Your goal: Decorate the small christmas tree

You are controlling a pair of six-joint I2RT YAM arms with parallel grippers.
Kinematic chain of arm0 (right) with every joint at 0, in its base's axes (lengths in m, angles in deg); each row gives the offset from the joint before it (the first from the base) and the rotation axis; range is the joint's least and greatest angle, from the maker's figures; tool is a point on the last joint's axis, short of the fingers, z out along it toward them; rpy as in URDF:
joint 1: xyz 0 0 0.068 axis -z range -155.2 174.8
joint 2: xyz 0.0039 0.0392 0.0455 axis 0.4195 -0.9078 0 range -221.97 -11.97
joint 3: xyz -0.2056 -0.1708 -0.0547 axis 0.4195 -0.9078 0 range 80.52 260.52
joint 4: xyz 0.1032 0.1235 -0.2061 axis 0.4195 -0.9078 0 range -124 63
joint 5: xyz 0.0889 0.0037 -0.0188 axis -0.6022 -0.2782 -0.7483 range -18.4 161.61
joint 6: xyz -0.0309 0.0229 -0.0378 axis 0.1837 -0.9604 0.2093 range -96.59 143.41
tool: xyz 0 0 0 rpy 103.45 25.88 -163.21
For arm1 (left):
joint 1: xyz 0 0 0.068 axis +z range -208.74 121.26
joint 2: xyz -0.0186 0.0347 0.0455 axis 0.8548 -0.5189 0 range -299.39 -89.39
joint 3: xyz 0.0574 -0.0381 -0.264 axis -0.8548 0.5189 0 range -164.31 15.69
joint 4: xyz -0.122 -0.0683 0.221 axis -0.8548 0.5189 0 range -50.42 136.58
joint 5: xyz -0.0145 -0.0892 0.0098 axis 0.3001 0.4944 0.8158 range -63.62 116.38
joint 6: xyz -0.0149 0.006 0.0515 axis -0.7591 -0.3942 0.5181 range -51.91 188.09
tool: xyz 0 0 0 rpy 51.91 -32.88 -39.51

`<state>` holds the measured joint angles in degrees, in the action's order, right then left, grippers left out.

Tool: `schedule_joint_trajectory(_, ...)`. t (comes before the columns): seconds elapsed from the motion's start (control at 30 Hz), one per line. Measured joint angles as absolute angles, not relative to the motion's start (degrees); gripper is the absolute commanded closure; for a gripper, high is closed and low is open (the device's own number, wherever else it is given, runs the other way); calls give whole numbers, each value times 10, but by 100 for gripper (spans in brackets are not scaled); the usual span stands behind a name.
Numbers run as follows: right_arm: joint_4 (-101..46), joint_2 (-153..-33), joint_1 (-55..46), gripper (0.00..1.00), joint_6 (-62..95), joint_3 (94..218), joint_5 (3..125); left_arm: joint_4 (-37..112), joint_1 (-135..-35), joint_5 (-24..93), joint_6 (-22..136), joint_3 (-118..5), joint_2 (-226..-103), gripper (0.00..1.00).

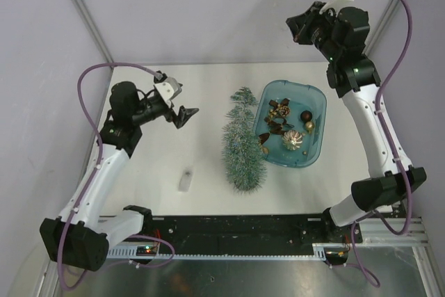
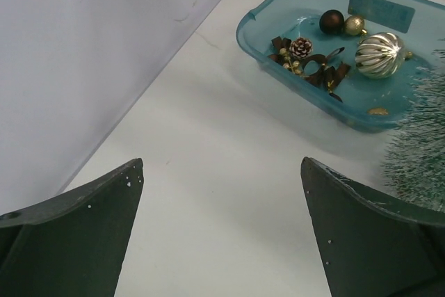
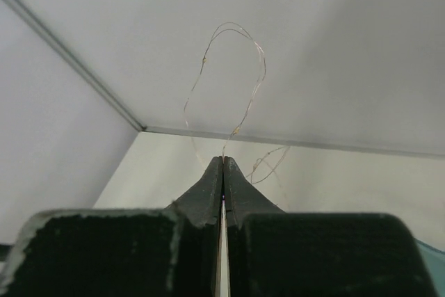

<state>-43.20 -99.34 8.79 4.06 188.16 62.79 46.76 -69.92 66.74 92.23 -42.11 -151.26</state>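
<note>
Right pincer (image 3: pixel 222 161) raised high, seemingly pinching thin wire (image 3: pixel 204 59)

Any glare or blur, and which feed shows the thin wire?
Right wrist view: thin wire sharp but faint against grey wall. Top view: even light, soft shadows, wire not discernible. Left wrist view: tray crisp, small highlights on gold ornament.

A white table (image 1: pixel 201 168) sits in a corner of pale lilac-grey walls (image 1: pixel 208 5), with grey metal strips (image 1: pixel 82 12) along the seams. The light is soft and even. An aluminium rail (image 1: pixel 278 253) edges the near side.
</note>
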Motion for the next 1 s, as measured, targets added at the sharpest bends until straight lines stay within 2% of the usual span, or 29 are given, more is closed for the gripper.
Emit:
schedule_joint_trajectory(0.27, -453, -1038, 112, 100, 65, 1855, 673, 492, -701, 701, 882, -421, -1468, 0)
schedule_joint_trajectory(0.47, -451, -1007, 181, 100, 58, 1747, 702, 511, -721, 743, 843, -421, -1458, 0)
schedule_joint_trajectory(0.63, -456, -907, 250, 100, 39, 1640, 706, 524, -743, 768, 819, -427, -1461, 0)
schedule_joint_trajectory(1.0, -490, -655, 243, 100, 39, 1570, 733, 527, -755, 856, 791, -448, -1476, 0)
